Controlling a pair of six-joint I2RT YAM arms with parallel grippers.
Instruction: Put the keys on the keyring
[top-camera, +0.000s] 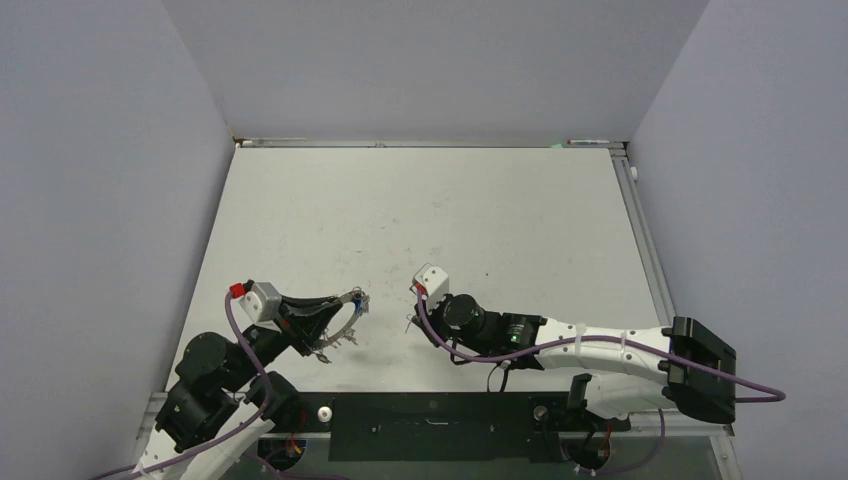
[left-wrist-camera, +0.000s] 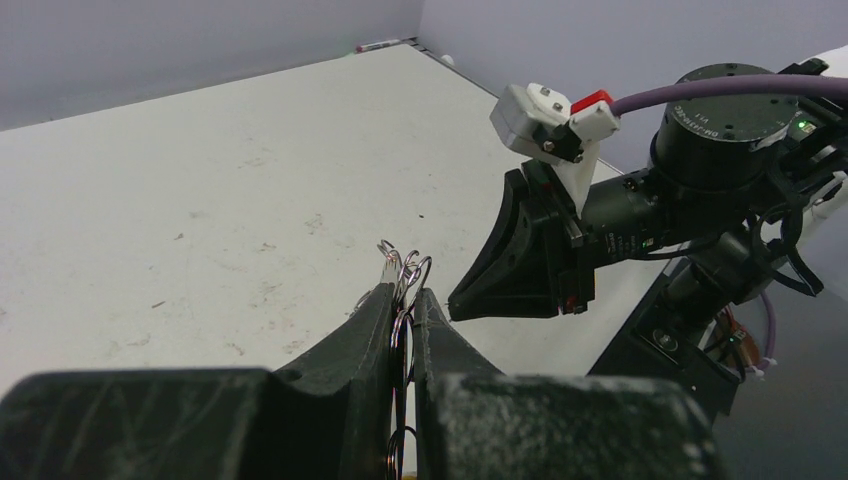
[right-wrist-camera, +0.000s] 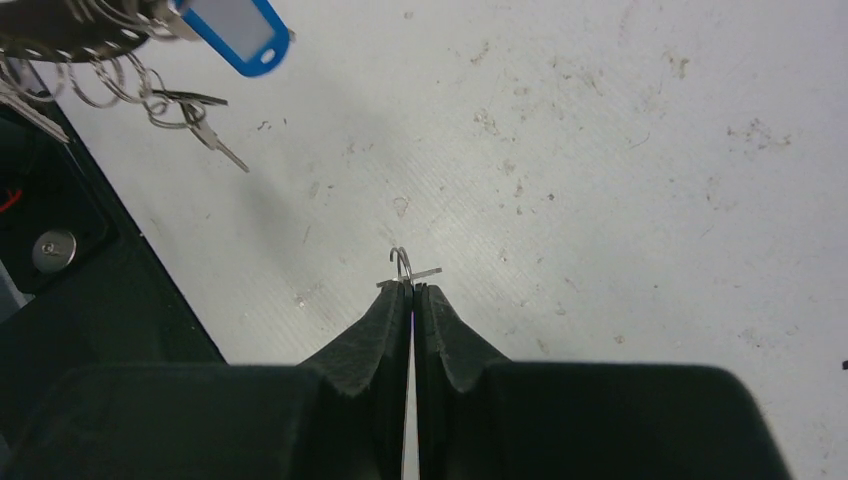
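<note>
My left gripper (left-wrist-camera: 403, 290) is shut on the large silvery keyring (left-wrist-camera: 401, 335), which stands edge-on between the fingers, with small loops (left-wrist-camera: 408, 266) poking out past the tips. In the top view it (top-camera: 338, 318) holds the keyring (top-camera: 349, 322) above the table's near left. In the right wrist view the keyring's loops (right-wrist-camera: 110, 75) carry a blue tag (right-wrist-camera: 236, 30) and a plain silver key (right-wrist-camera: 215, 140). My right gripper (right-wrist-camera: 411, 287) is shut on a small silver key (right-wrist-camera: 404, 270) with a wire loop, just right of the keyring (top-camera: 413, 318).
The white table (top-camera: 440, 220) is scuffed and walled on three sides. A black base plate (top-camera: 440, 425) runs along the near edge under both arms. The right gripper's black fingers (left-wrist-camera: 520, 260) hang close to the right of the left fingertips.
</note>
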